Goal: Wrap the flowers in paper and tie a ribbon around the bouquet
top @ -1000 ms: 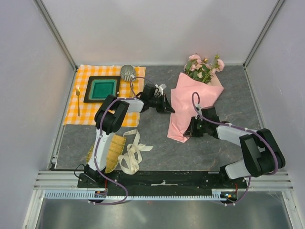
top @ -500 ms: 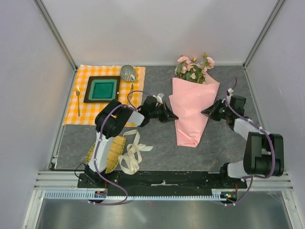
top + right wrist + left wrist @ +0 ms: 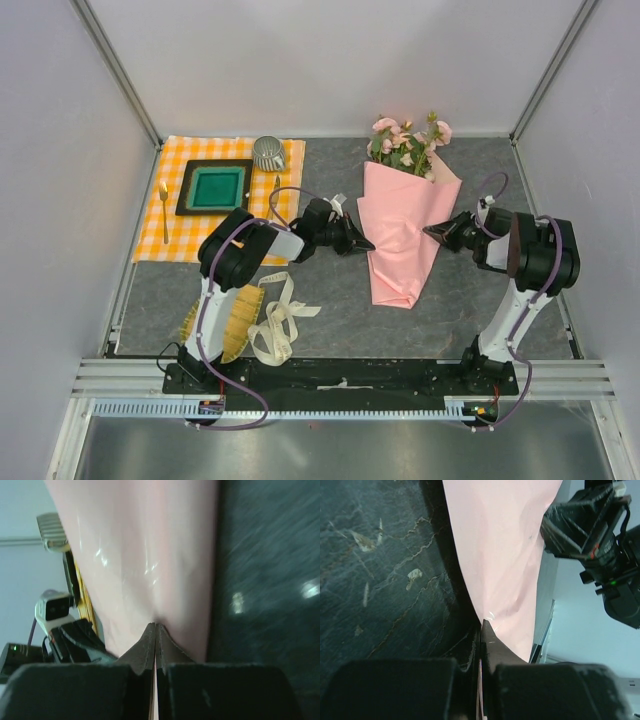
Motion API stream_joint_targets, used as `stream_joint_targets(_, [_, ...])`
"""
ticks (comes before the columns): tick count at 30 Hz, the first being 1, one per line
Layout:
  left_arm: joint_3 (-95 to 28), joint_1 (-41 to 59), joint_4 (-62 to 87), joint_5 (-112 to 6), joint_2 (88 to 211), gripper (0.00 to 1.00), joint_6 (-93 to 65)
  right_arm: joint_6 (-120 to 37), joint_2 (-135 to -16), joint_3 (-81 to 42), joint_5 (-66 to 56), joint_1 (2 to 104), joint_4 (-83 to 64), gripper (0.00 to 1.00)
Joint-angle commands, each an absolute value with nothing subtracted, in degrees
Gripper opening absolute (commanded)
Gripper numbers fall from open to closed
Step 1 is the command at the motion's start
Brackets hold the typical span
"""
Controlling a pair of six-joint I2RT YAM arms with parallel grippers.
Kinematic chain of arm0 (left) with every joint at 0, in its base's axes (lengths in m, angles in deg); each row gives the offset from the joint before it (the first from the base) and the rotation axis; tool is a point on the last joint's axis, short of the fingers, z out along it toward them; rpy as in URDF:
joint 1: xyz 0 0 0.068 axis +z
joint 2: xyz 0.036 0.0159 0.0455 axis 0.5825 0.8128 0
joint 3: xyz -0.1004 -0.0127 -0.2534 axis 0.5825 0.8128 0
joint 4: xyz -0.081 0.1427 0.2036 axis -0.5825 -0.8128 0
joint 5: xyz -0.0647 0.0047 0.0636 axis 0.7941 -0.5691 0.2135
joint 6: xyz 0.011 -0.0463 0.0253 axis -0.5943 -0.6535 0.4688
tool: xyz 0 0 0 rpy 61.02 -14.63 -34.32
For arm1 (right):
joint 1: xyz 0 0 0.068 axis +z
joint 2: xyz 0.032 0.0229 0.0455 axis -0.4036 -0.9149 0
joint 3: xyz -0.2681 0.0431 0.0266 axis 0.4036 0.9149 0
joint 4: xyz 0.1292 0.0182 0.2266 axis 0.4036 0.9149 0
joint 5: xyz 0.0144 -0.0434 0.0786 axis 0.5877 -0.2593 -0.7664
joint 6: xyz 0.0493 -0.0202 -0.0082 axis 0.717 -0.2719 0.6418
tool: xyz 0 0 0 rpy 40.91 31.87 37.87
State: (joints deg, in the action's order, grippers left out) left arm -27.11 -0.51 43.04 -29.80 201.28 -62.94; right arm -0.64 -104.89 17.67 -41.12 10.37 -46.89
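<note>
The bouquet lies on the dark table mid-scene: pale pink flowers (image 3: 405, 140) at the far end, wrapped in a pink paper (image 3: 400, 225) cone whose tip points toward me. My left gripper (image 3: 366, 245) meets the cone's left edge and is shut, pinching the paper (image 3: 500, 555) at its fingertip line (image 3: 482, 625). From the other side my right gripper (image 3: 430, 232) does the same, shut on the paper (image 3: 145, 555), which puckers at the tips (image 3: 155, 626). The cream ribbon (image 3: 278, 320) lies looped near the left arm's base, untouched.
An orange-checked cloth (image 3: 175, 235) at the far left carries a green tray (image 3: 214, 187), a metal cup (image 3: 268, 153) and a spoon (image 3: 163, 210). A yellow-green bamboo mat (image 3: 228, 322) lies beside the ribbon. Grey walls close in both sides.
The bouquet has swung from leaning right to nearly straight. My right gripper left the cone's lower end, moved to its right edge and shut there. The left gripper advanced slightly.
</note>
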Motion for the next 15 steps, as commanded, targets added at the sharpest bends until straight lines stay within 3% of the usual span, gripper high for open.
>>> stream_joint_targets(1, [-27.0, -0.6, 38.3, -33.0, 199.5, 0.02, -57.6, 1.8, -110.5, 13.7, -37.5, 7.6, -53.0, 0.0])
stream_joint_targets(15, [-26.1, -0.5, 38.7, -32.8, 199.1, 0.02, -58.4, 8.3, -124.0, -1.0, -32.2, 3.7, -40.8, 0.0])
